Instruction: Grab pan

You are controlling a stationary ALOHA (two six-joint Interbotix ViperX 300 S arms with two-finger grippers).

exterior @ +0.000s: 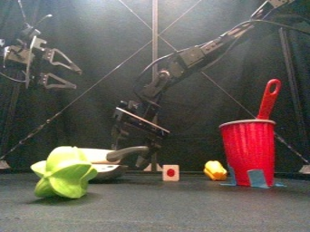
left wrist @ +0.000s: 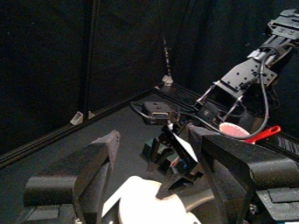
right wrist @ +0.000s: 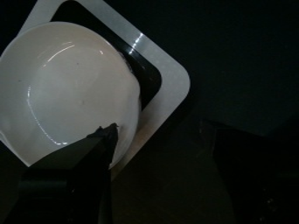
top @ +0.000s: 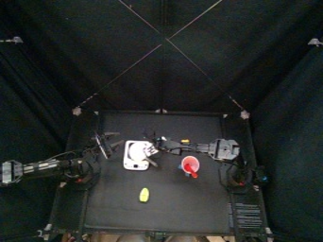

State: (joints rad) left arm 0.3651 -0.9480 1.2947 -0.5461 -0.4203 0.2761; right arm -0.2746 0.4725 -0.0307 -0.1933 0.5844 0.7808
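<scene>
Below right gripper [right wrist: 152, 144], smooth white rounded pan [right wrist: 70, 87]

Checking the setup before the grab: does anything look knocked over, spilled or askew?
Nothing stands out. The white flat pan lies level on the white-rimmed hot plate, the red ribbed cup stands upright with a red utensil in it, and nothing looks spilled. The right gripper hangs open over the pan.
</scene>
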